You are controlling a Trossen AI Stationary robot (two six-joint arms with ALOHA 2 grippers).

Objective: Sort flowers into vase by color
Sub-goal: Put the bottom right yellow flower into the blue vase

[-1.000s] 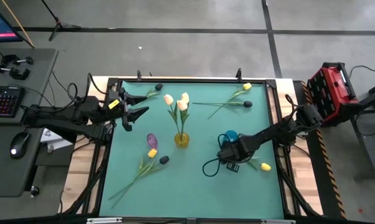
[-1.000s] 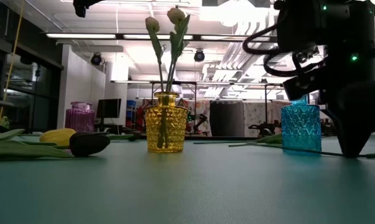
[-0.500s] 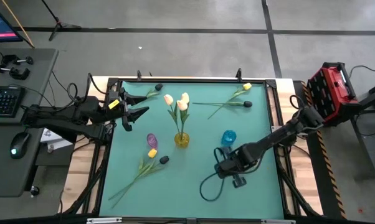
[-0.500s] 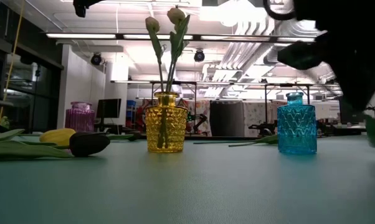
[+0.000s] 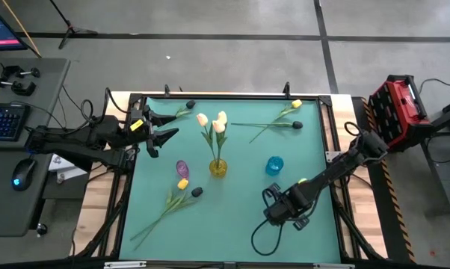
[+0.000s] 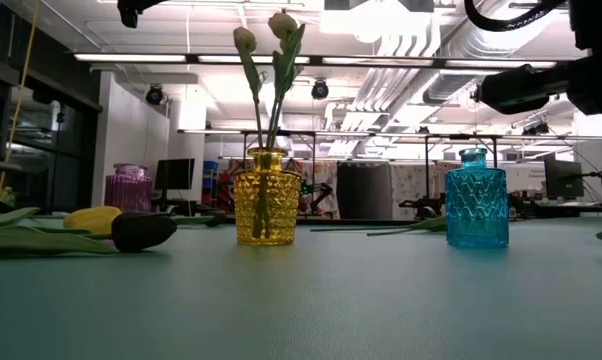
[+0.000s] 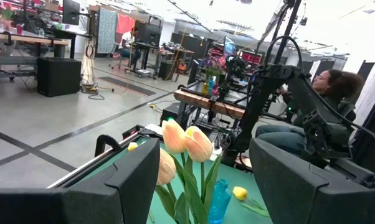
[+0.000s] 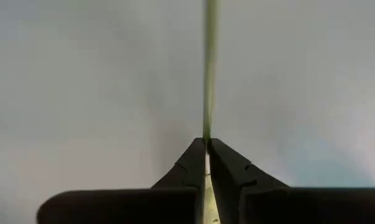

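My right gripper (image 8: pixel 206 142) is shut on a thin green stem (image 8: pixel 208 68) and points down at the near right of the teal table (image 5: pixel 232 224). In the high view it sits under its wrist (image 5: pixel 285 211). The stem's yellow head (image 7: pixel 240 193) shows to the right of the blue vase (image 5: pixel 274 165). A yellow vase (image 5: pixel 218 168) holds cream tulips (image 5: pixel 214 122). My left gripper (image 5: pixel 164 133) waits open above the left edge. My right gripper pinches the tulip's bare stem (image 8: pixel 207 134) between its two fingertips. The fingers come from above, pointing down. The stem runs straight out from the fingertips. Whether the head end rests on the table cannot be told.
A purple vase (image 5: pixel 182 167) stands left of the yellow one. A yellow (image 5: pixel 182 184) and a black tulip (image 5: pixel 197 192) lie near it. More tulips lie at the far right (image 5: pixel 296 104) and far left (image 5: pixel 190 104). A loose black cable (image 5: pixel 259 237) loops below my right wrist.
My right gripper has risen off the table, moved toward the near edge and rolled about its own axis. Its fingers have left the low view. The yellow tulip came along and turned about, so its head now lies beside the arm, nearer the blue vase.
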